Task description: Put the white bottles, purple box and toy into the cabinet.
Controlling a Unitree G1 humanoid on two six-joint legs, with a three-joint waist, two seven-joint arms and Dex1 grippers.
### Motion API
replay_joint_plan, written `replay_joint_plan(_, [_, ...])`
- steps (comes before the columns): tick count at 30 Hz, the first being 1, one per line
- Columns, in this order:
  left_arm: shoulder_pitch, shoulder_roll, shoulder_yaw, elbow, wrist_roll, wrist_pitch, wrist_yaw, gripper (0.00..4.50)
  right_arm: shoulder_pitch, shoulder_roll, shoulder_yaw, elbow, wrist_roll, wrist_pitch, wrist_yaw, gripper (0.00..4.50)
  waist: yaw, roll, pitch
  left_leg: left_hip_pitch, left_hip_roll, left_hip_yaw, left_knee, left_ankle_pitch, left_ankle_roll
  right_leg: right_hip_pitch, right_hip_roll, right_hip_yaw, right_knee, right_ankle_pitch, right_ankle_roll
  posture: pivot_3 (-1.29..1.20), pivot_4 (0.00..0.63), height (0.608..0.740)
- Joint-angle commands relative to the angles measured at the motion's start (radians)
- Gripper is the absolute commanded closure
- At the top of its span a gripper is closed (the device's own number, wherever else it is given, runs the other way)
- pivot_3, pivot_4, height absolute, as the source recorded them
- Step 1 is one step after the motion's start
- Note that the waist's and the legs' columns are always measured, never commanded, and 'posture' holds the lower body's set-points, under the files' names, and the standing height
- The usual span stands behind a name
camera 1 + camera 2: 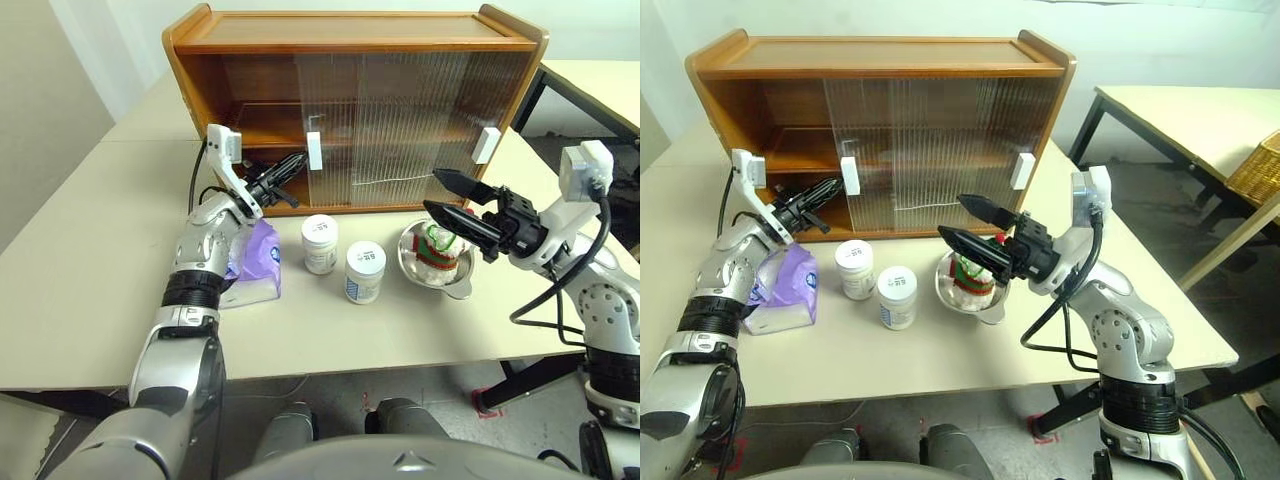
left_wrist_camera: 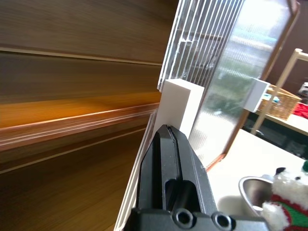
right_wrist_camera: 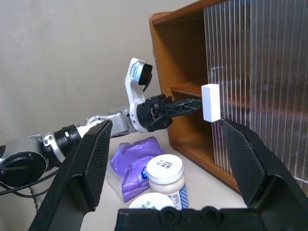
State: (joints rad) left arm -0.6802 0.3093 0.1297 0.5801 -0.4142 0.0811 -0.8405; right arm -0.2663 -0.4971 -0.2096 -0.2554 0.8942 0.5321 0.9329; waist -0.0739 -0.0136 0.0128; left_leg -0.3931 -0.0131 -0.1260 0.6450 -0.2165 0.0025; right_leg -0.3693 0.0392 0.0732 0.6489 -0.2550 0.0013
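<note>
**Door first, nothing in the cabinet yet**

Pale tabletop carries everything: the cabinet (image 1: pixel 355 110) at the far edge, and in front of it the purple box (image 1: pixel 256 260), two bottles (image 1: pixel 320 243) (image 1: pixel 365 271) and the toy (image 1: pixel 437 250) sitting in a steel bowl (image 1: pixel 455 278).

I judge the box soft and light, best pinched across its body; the bottles rigid and slick, taken around the sides below the lid; the toy squashy, plucked by its middle.

My left gripper (image 1: pixel 290 168) has its jaws pressed together, empty, tip at the white door handle (image 1: pixel 314 150); I cannot tell whether it touches. My right gripper (image 1: pixel 448 195) hangs over the bowl, jaws wide apart, holding nothing.
</note>
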Motion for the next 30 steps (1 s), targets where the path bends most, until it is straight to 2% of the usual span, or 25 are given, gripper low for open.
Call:
replay_joint_plan(1, [-0.051, -0.029, -0.035, 0.058, 0.041, -0.021, -0.020, 4.48, 0.009, -0.014, -0.012, -0.029, 0.019, 0.016, -0.005, 0.00, -0.001, 0.000, 0.000, -0.001, 0.000, 0.000, 0.001, 0.000, 0.000, 0.000, 0.000, 0.000, 0.000, 0.000, 0.001, -0.22, 0.000, 0.740])
replay_joint_plan(12, [-0.129, -0.071, -0.049, 0.174, 0.083, -0.066, -0.053, 4.48, 0.011, -0.020, -0.014, -0.034, 0.024, 0.018, -0.014, 0.00, -0.017, 0.001, 0.000, -0.007, 0.000, -0.001, 0.011, -0.003, 0.005, -0.001, 0.000, 0.000, 0.000, 0.001, 0.004, -0.23, 0.000, 0.740])
replay_joint_plan(18, [-0.133, -0.070, -0.021, 0.173, 0.069, -0.072, -0.042, 4.48, 0.012, -0.021, -0.011, -0.037, 0.024, 0.018, -0.016, 0.00, -0.017, 0.001, 0.000, -0.009, 0.000, -0.001, 0.015, -0.005, 0.006, -0.001, -0.001, 0.001, -0.001, 0.002, 0.006, -0.23, 0.000, 0.740])
replay_joint_plan(25, [-0.050, -0.013, 0.043, -0.052, -0.007, 0.020, -0.011, 4.48, 0.005, -0.024, -0.003, -0.027, 0.025, 0.027, -0.009, 0.00, -0.023, 0.001, 0.000, -0.010, 0.000, 0.001, 0.014, -0.006, 0.007, -0.003, 0.000, 0.001, -0.001, 0.001, 0.007, -0.19, 0.000, 0.740])
replay_joint_plan(30, [0.074, 0.055, 0.065, -0.303, -0.062, 0.143, 0.012, 4.48, -0.016, -0.038, 0.007, 0.009, 0.017, 0.036, 0.021, 0.00, -0.021, 0.001, 0.000, -0.010, -0.003, 0.006, 0.014, -0.006, 0.007, -0.003, 0.004, 0.001, -0.001, 0.000, 0.008, -0.15, 0.000, 0.740])
